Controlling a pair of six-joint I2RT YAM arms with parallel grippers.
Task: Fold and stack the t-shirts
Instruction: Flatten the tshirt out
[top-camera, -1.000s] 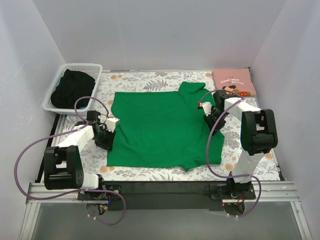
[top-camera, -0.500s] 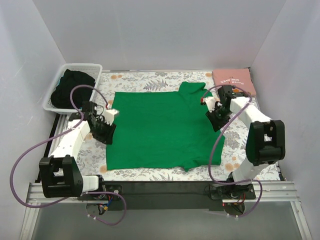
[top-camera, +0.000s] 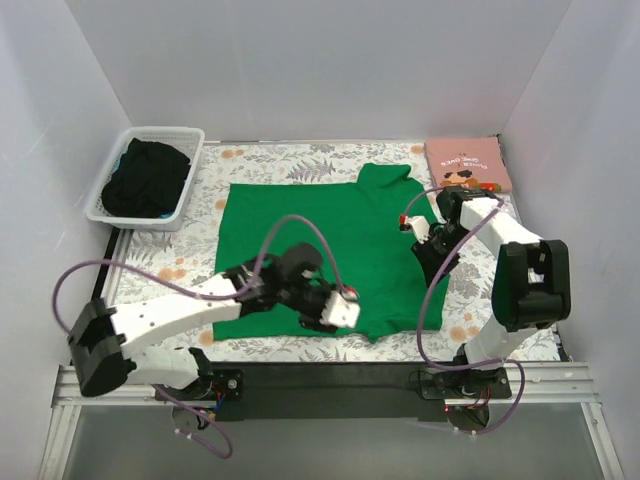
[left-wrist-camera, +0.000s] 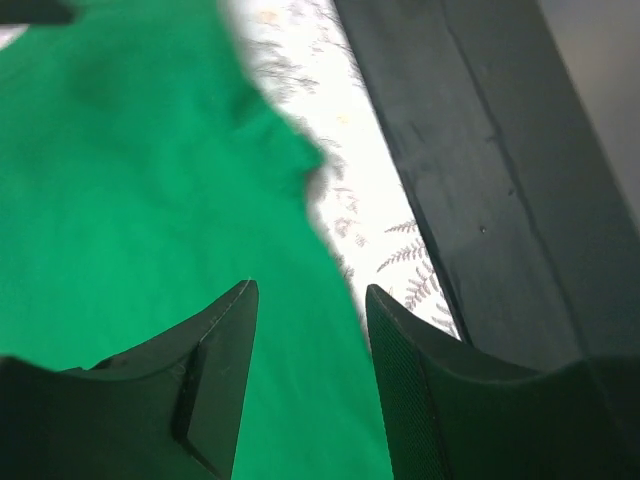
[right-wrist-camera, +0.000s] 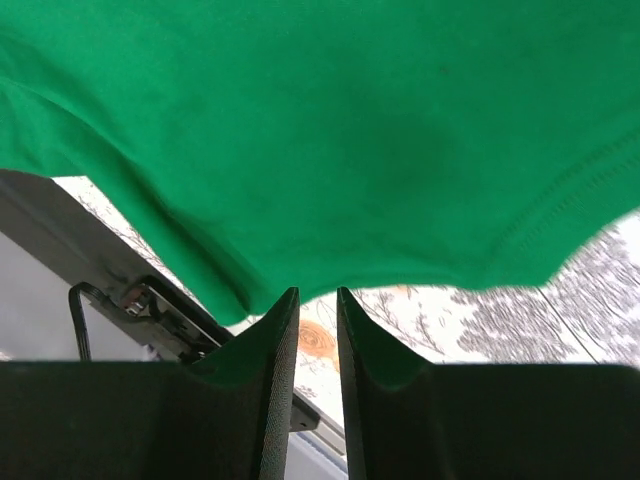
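Note:
The bright green t-shirt lies spread flat on the floral table cloth. My left gripper is open over its near edge, and the left wrist view shows green cloth under the gripper, beside a sleeve bump. My right gripper is at the shirt's right edge. In the right wrist view its jaws stand a narrow gap apart, with only table cloth showing between them. The shirt's stitched edge lies just past the tips. The pink t-shirt lies folded at the far right corner.
A white slatted basket holding dark clothing stands at the far left. The black table edge and metal rail run along the near side, also in the left wrist view. White walls close in on three sides.
My left arm has swung from the shirt's left edge across to its near edge. My right gripper has shifted slightly nearer along the right edge. The shirts have not moved.

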